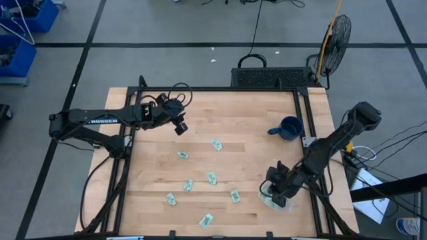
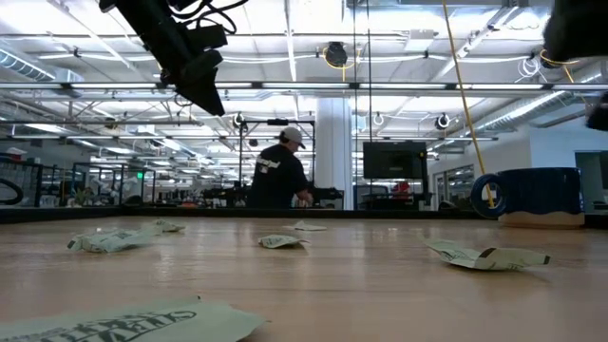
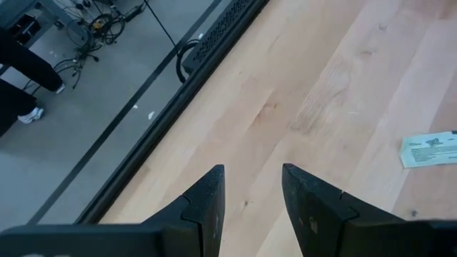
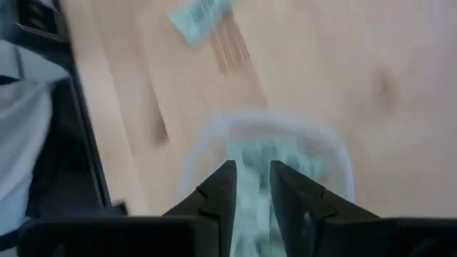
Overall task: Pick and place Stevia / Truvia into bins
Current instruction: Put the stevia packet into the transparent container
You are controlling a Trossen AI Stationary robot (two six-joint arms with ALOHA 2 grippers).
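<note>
Right tool (image 4: 252, 187) over bin (image 4: 335, 153), seemingly parted.

The clear bin (image 1: 275, 199) is largely hidden beneath the right gripper (image 1: 272, 193). Its contents are blurred in the right wrist view. One sachet (image 3: 430, 149) is cut off by the frame edge.
</note>
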